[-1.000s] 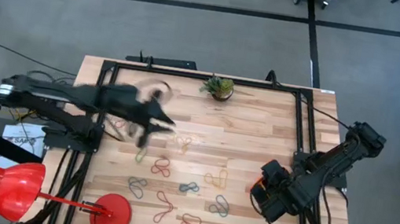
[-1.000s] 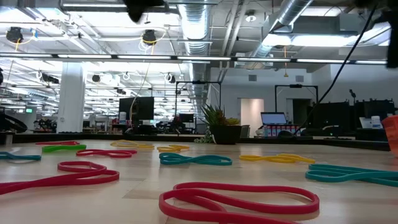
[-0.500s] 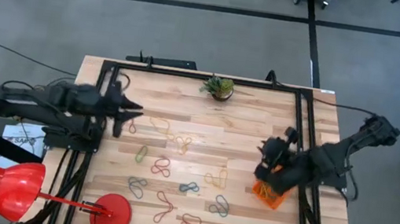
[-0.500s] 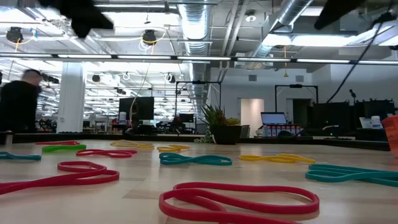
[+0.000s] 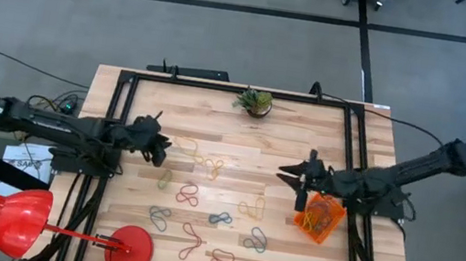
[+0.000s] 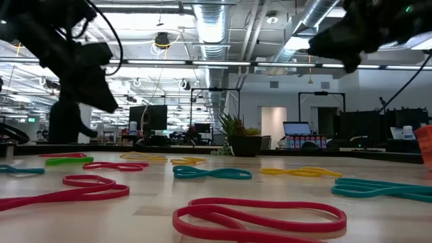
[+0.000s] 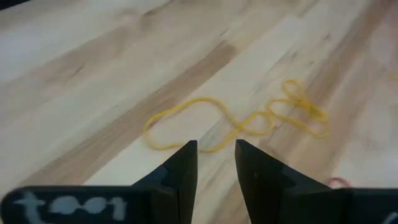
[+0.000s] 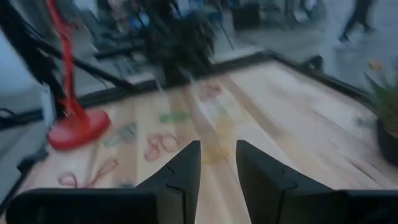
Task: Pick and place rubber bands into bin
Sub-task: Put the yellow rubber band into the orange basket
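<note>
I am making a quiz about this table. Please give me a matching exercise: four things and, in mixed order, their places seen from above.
Things:
1. orange bin
2. potted plant
3. red disc
4. left claw

Places:
A. far edge, middle
B. near edge, left
C. right side, beside the right claw
D. over the left part, by a yellow band

Pairs: 1-C, 2-A, 3-B, 4-D

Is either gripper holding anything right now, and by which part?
Nothing is held. The left gripper and the right gripper both show bare gaps between their fingers.
</note>
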